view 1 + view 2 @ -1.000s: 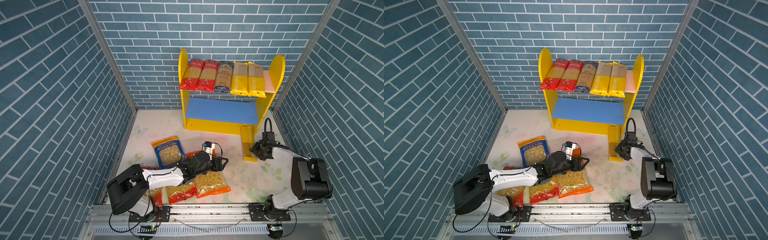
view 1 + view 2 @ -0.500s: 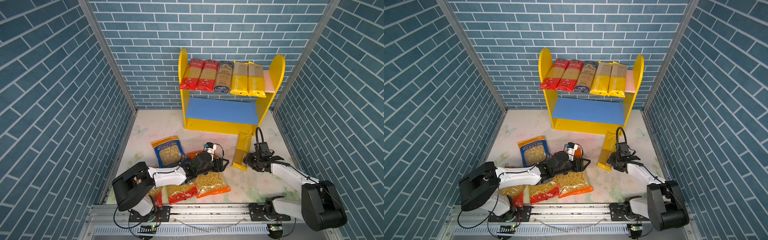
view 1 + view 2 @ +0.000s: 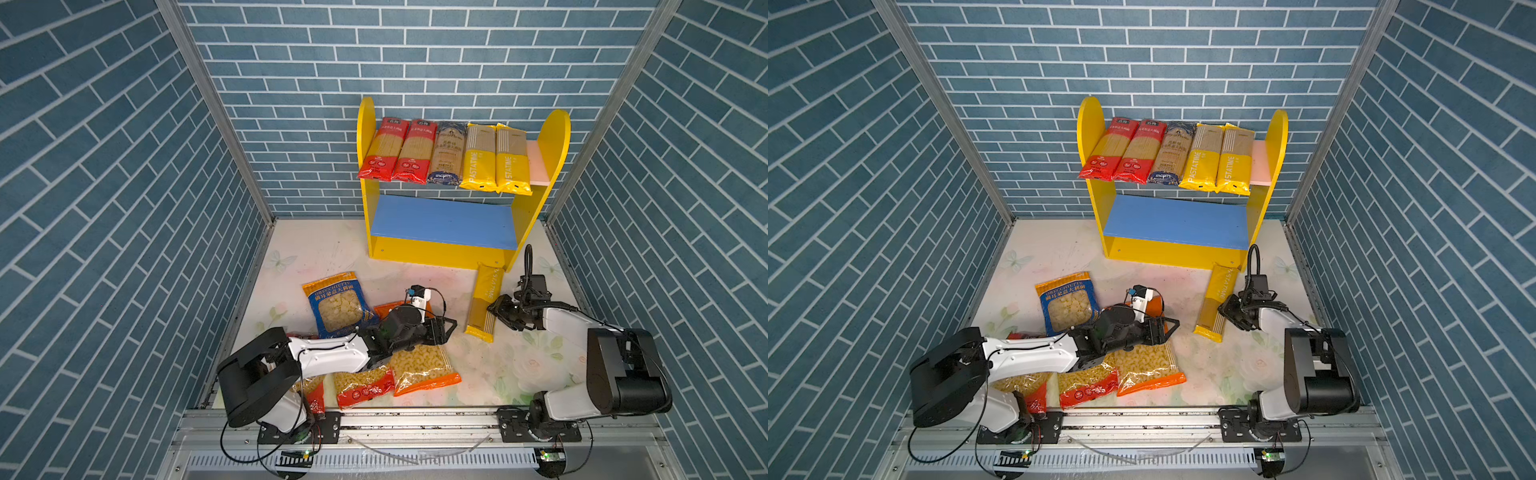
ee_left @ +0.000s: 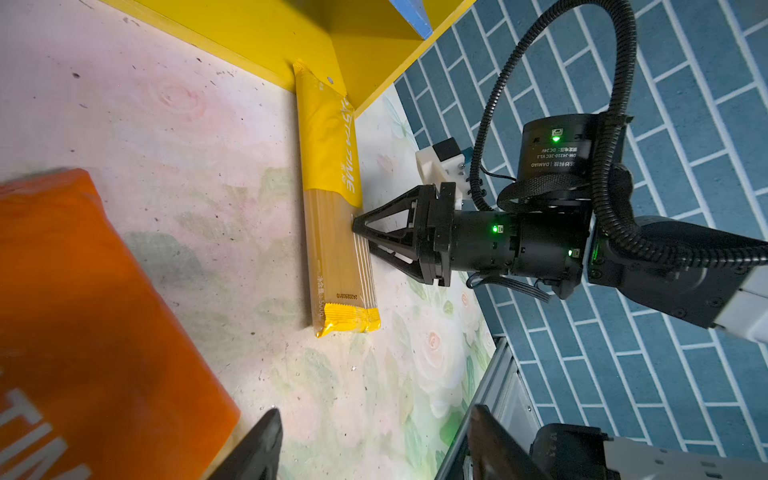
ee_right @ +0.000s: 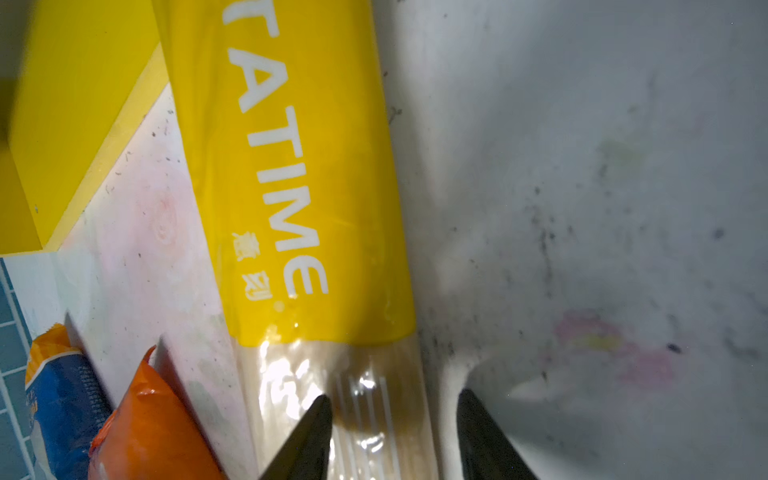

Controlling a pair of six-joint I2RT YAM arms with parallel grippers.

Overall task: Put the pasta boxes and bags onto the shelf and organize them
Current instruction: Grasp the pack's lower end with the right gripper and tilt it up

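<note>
RIGHT ARM AT THE PACK: Reaching low from its base at the front right, forearm nearly level with the desk (image 3: 324, 253), the right arm aims the right pincer (image 3: 493, 309) sideways at a yellow pack (image 3: 484, 301). The jaws stand at a middling gap astride the pack's long edge. One fingertip (image 5: 311, 432) is over the clear wrap and the other is on the bare desk just beside it.

The pack lies flat, its long axis running from the shelf (image 3: 440, 251) toward the front of the desk with a slight lean. Its printed yellow end sits against the shelf's base by the right side panel, and its clear end points to the front.

The left arm lies stretched along the desk from the front left toward the middle, over the short-pasta bags. The left pincer (image 3: 446, 330) gapes wide and holds nothing, with its tips near the top of an orange bag (image 3: 422, 365).

Five packs lie side by side on the shelf's pink upper board, long axes front to back and label ends overhanging the front edge. They are two red packs (image 3: 384, 149) (image 3: 415, 151), one dark blue pack (image 3: 448, 153) and two more yellow ones (image 3: 478, 156) (image 3: 511, 160).

The desk also carries one blue bag (image 3: 338, 303), one red bag (image 3: 363, 384) and another red one (image 3: 313, 395) mostly hidden under the left arm.
</note>
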